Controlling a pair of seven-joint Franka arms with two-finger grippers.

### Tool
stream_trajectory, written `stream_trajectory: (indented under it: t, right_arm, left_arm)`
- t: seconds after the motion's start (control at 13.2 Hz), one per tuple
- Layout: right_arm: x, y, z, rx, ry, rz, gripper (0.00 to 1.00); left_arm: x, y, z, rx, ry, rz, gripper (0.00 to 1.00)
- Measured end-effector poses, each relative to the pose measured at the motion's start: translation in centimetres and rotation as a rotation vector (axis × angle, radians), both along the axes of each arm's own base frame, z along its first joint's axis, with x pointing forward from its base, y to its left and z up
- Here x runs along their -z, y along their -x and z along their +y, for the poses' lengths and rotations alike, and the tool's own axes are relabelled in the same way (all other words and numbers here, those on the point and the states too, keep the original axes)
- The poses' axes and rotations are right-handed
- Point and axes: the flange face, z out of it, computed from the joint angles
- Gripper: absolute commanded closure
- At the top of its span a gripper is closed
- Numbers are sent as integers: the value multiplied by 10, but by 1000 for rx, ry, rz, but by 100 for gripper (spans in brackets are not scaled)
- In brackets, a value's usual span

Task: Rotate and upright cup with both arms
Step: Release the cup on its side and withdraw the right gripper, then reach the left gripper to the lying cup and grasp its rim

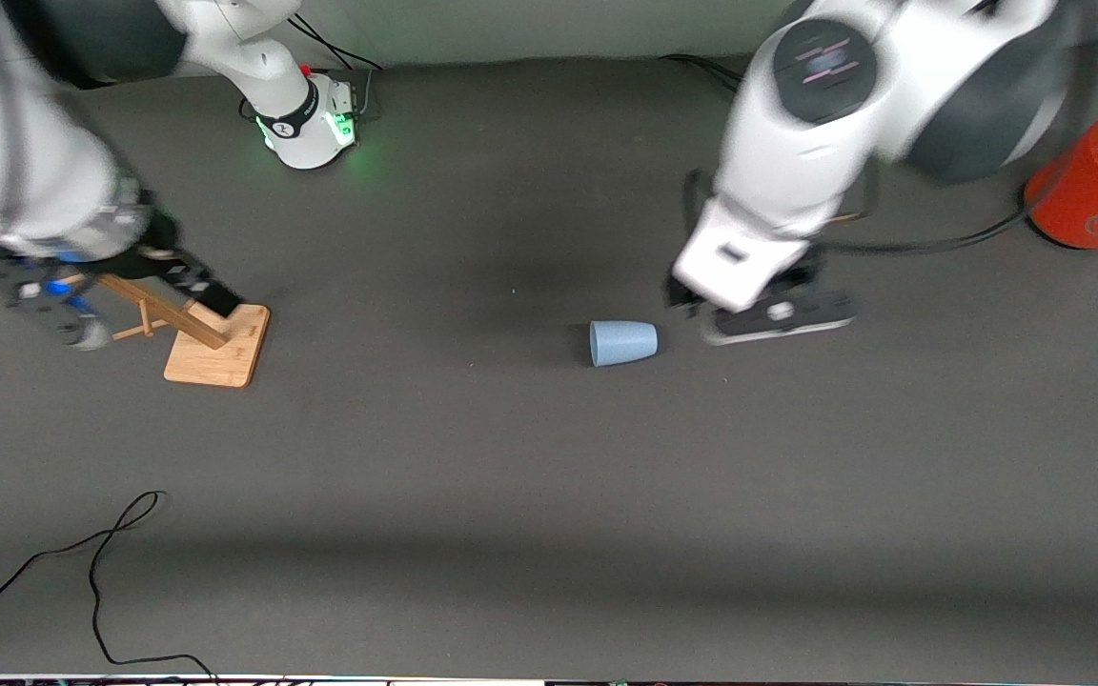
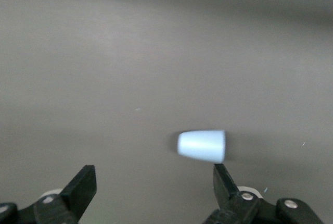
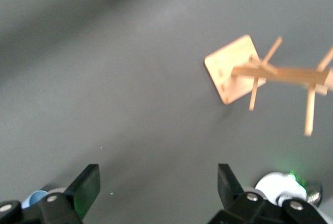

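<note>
Cup position: the cup lies on its side on the table, about mid-table, wide mouth toward the right arm's end, narrow base toward the left arm's end. Nothing touches it.
Left hand: the left hand is high over the table toward the cup's base end, fingers spread wide, holding nothing.
Right hand: the right hand is over the table at the right arm's end, above the wooden rack, fingers wide, empty, well apart from the cup.
Handling, judged: small thin plastic, likely very light and fairly stiff; the smooth tapered wall looks slippery and it should roll or skid if nudged from one side.
Grip site, judged: across the wall about mid-length or nearer the wider mouth end, where the taper will not squeeze it out toward the base.
Left wrist view: shows the cup ahead of the fingers, off-centre toward one finger, not between them; the front view cannot confirm this.
Right wrist view: shows the rack's base and pegs, and part of the cup by a finger.
Front view only: the orange can at the left arm's end, well apart from the cup.
</note>
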Motion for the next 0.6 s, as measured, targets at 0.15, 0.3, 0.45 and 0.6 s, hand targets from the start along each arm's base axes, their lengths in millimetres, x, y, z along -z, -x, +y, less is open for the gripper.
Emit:
stream_trajectory:
  t: [0.15, 0.3, 0.45, 0.6]
  right_arm:
    - [0, 5, -57, -92, -38, -35, 0]
    - [4, 13, -96, -200, -60, -56, 0]
    - [9, 15, -123, -316, -72, -68, 0]
    - [12, 14, -138, -382, -76, -79, 0]
  left_arm:
    - [54, 0, -67, -27, -20, -30, 0]
    - [112, 7, -115, -28, -51, -53, 1]
    - [160, 10, -132, -13, -117, -57, 1]
    - [199, 11, -137, 19, -203, -73, 2]
